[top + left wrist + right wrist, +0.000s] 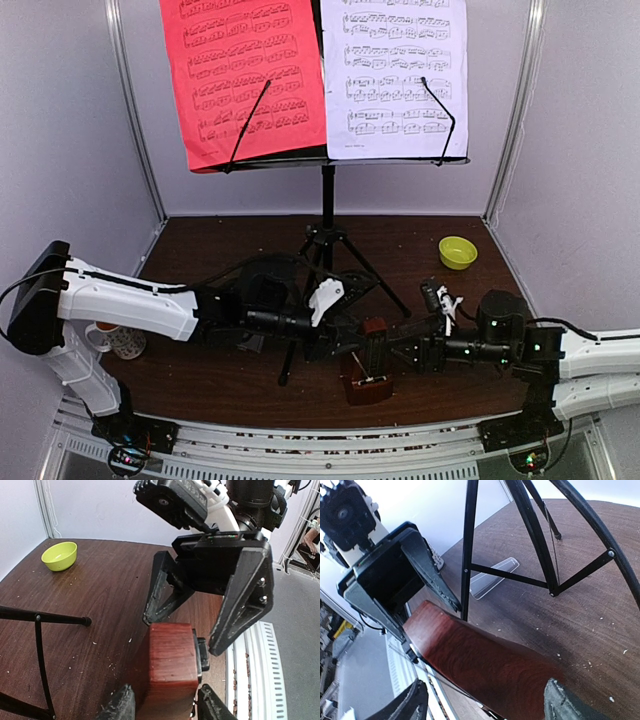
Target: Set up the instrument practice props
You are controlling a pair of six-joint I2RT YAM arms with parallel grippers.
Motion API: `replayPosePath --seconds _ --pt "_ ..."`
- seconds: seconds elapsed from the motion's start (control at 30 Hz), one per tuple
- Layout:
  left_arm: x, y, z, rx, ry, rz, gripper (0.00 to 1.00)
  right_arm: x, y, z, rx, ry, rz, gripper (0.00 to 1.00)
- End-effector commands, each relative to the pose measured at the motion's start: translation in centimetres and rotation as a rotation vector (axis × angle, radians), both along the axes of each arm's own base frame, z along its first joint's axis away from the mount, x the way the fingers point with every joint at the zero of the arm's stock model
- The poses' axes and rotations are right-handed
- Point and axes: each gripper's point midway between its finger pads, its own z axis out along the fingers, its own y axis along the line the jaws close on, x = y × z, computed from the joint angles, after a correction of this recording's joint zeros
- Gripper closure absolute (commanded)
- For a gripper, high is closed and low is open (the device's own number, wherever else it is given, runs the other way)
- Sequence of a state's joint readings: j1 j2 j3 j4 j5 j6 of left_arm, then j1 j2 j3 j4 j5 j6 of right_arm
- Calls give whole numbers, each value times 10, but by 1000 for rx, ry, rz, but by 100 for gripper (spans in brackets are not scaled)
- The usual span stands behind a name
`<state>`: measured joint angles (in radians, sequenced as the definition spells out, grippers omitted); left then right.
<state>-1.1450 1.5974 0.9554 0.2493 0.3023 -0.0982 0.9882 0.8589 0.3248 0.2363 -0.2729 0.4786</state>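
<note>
The black music stand [327, 195] stands at the back on tripod legs [535, 535], with a red sheet [245, 75] and a white sheet [395, 75] on its desk. The brown pyramid metronome [368, 365] stands upright on the table in front of it. My left gripper [350, 347] reaches in from the left; its fingers press the metronome's [170, 665] two sides. My right gripper [398, 350] faces it from the right, open, with its fingers straddling the metronome [480, 665] with gaps.
A yellow-green bowl [457, 252] sits at the back right. A patterned mug [120, 342] stands under the left arm. A tripod leg [40, 617] lies close to the left gripper. A clear plastic piece [492, 577] lies to the left of the legs. The table's front rail is just beside the metronome.
</note>
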Motion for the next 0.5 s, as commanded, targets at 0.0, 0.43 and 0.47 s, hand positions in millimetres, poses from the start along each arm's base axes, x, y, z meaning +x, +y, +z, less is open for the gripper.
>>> replayPosePath --seconds 0.0,0.43,0.47 --pt "7 -4 9 -22 -25 13 56 -4 0 1 23 5 13 17" --pt "10 0 10 -21 -27 40 54 -9 4 8 4 -43 -36 0" --pt "10 1 11 -21 -28 46 53 -9 4 9 -1 -51 -42 0"
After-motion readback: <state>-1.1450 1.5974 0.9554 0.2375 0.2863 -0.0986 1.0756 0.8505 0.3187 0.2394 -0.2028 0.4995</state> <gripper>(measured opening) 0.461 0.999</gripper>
